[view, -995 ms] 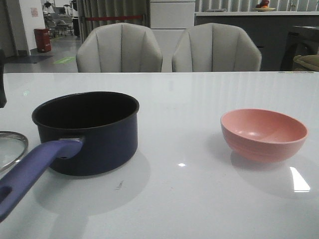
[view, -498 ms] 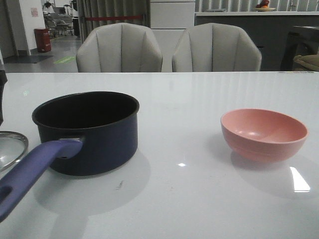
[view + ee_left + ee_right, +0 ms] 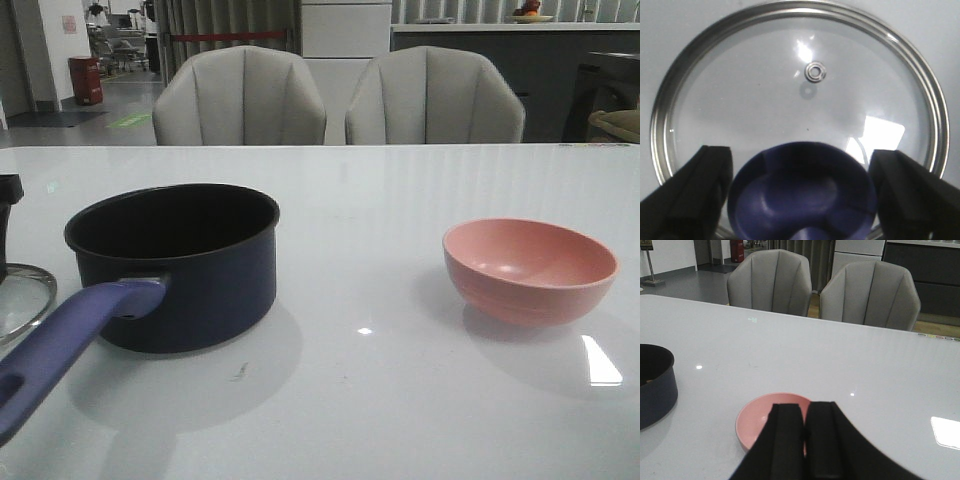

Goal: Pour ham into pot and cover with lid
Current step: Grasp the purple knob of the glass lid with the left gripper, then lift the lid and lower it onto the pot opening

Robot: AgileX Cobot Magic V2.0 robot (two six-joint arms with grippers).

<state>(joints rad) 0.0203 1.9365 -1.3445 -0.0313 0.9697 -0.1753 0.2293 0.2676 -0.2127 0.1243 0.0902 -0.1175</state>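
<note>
- Ham: no slices can be made out in any view; the pot's inside reads black, and what shows of the pink bowl's inside looks bare.
- Pot [image 3: 180, 265]: upright on the white table [image 3: 400, 400], front-left. Handle [image 3: 60, 345] runs toward 7 o'clock.
- Lid [image 3: 800, 100]: flat on the table just beside the pot at its 9 o'clock, only part of it visible in the front view [image 3: 25, 300].
- Left gripper [image 3: 800, 200]: directly over the lid, jaws wide apart, one finger either side of the blue-purple knob [image 3: 802, 195]; no contact visible.
- Pink bowl [image 3: 530, 270]: upright, well apart from the pot at its 3 o'clock.
- Right gripper [image 3: 805, 440]: fingers pressed together, nothing between them, short of the bowl's near side.
- Two grey chairs [image 3: 240, 100] beyond the far table edge.
</note>
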